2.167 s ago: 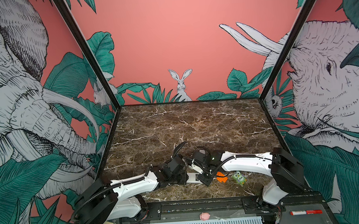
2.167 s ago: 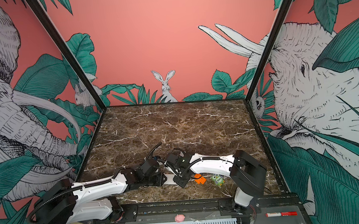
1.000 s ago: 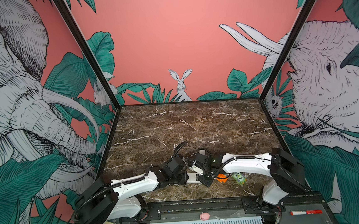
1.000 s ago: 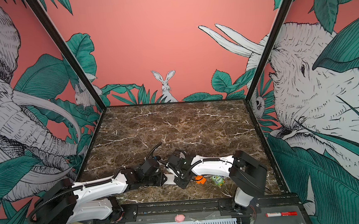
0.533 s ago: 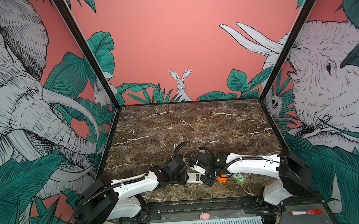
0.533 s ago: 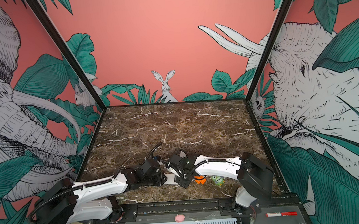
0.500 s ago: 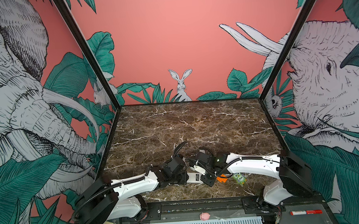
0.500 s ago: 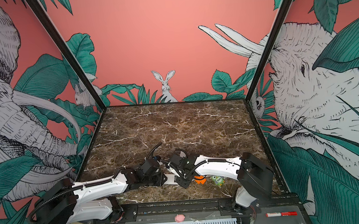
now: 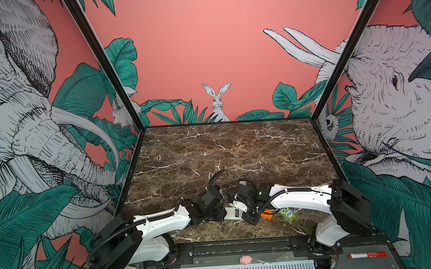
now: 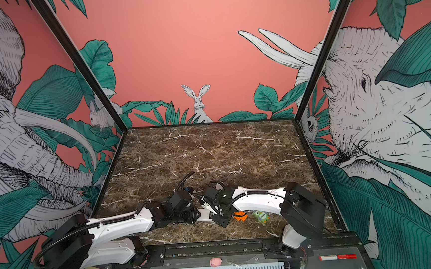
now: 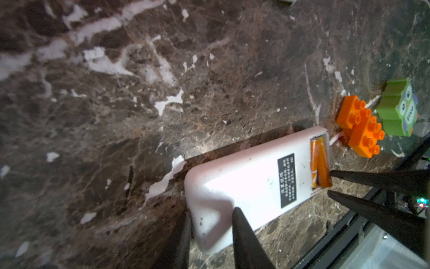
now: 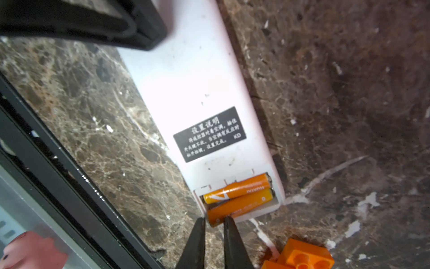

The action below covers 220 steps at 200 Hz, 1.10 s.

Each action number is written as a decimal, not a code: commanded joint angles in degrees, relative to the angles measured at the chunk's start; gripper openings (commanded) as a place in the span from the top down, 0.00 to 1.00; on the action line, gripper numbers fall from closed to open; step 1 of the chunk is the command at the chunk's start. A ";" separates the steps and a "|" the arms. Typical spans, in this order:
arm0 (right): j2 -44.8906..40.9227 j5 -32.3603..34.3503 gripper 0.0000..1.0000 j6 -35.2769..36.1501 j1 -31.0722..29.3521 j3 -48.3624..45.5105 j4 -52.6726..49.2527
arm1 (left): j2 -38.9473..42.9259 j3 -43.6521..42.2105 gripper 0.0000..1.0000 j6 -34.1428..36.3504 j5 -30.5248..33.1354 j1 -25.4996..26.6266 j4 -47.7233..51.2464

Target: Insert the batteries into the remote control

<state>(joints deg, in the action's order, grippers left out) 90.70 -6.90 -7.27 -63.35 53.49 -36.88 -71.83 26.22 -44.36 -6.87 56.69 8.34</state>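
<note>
My left gripper (image 11: 210,210) clamps the remote (image 11: 244,181); my right gripper (image 12: 214,220) pinches the battery (image 12: 242,205) at its protruding tip. I judge it light, stiff and slippery.

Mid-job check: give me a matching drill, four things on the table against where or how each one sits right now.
Things:
1. batteries
2. remote control
3. orange brick
4. green owl toy

Places:
A. lying back up
B. beside the brick, on its side away from the remote
C. in the open compartment
D. just off the remote's battery end

Pairs: 1-C, 2-A, 3-D, 4-B
</note>
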 commanded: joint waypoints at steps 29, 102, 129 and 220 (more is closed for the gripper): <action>1.28 -0.41 0.87 0.63 0.07 -1.02 0.66 | -3.01 -2.76 0.69 0.30 -0.74 0.35 5.18; 4.89 -0.57 0.91 0.49 0.07 -0.63 1.20 | -2.53 -3.01 0.69 0.11 -0.59 0.35 5.31; 6.15 -0.67 0.93 -0.06 0.05 -0.17 0.73 | -2.37 -3.13 0.69 0.15 -0.55 0.36 5.18; 4.30 -0.26 0.94 -0.64 0.03 2.79 -1.87 | -1.27 -3.56 0.69 -0.11 0.02 0.36 5.15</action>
<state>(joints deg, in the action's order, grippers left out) 94.39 -7.55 -7.51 -63.31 55.72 -36.49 -71.22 25.91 -44.38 -6.79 56.69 8.01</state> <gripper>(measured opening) 0.054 0.310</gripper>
